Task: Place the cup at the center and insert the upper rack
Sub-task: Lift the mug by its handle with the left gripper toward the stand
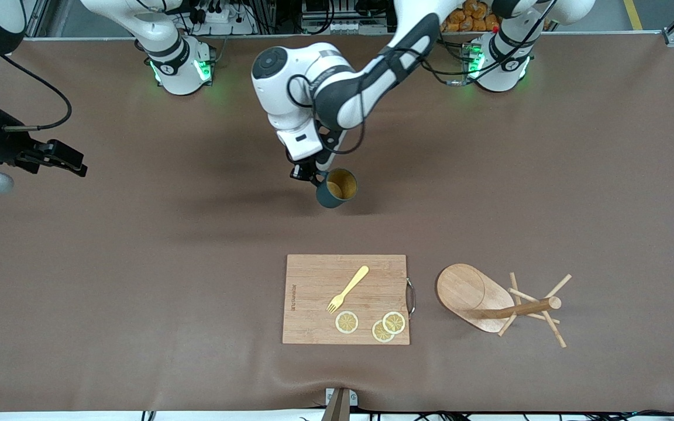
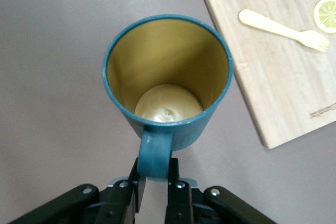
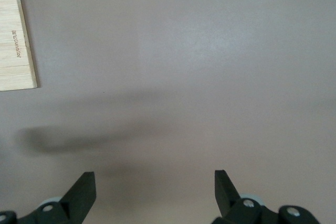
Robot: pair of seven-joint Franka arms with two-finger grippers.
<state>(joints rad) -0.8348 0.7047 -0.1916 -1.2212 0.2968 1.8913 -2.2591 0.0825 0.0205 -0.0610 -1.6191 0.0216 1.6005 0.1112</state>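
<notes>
The left gripper [image 1: 312,177] clamps the handle of the cup [image 1: 337,188], upright over bare table at mid-table. The rack [image 1: 498,304] stands upright beside the board [image 1: 346,299]. The right gripper [image 1: 65,158] waits, jaws spread.

the cup [image 1: 337,188] is held above the table [image 1: 138,263], farther from the front camera than the cutting board [image 1: 313,292]. a fork [image 1: 347,289] and lemon slices [image 1: 388,326] lie on the board. the upper rack [image 1: 498,304] stands upright beside it, toward the left arm's end.
</notes>
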